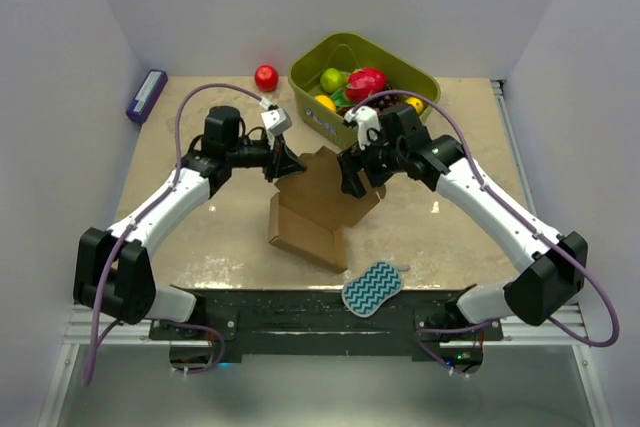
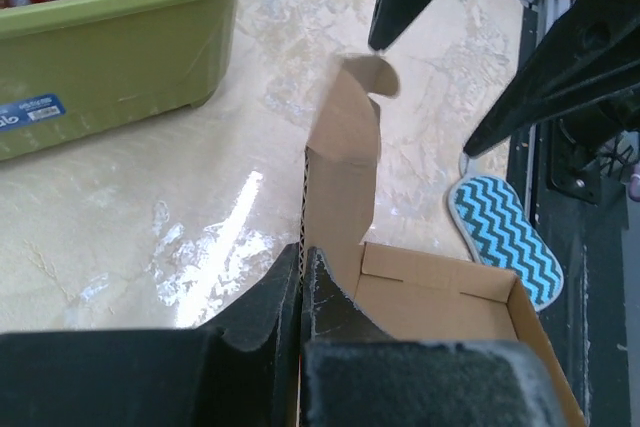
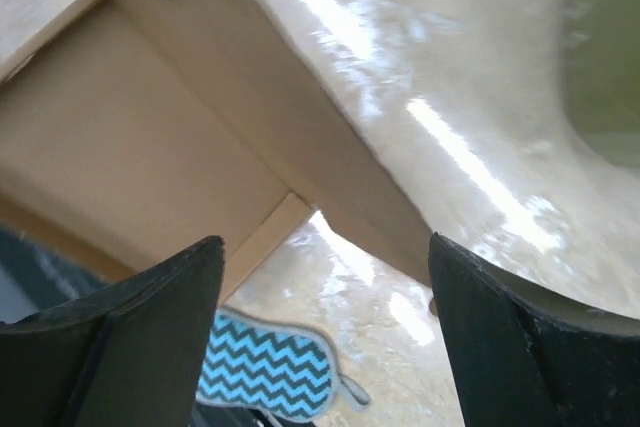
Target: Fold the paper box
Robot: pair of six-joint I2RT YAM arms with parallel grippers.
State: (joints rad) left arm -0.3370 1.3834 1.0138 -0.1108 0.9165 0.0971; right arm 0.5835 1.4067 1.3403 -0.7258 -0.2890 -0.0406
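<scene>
Left gripper: jaws pinched tight on the edge of an upright flap of the paper box. Right gripper: jaws spread wide, holding nothing, at the box's right side. Box: mid-table, between both arms; teal zigzag sponge nearby.

paper box: plain brown | sponge: teal zigzag | basket: green

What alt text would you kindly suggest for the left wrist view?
The left pincer is shut on an upright flap of the box, on a beige table. A green basket sits upper left, a teal sponge at right.
</scene>
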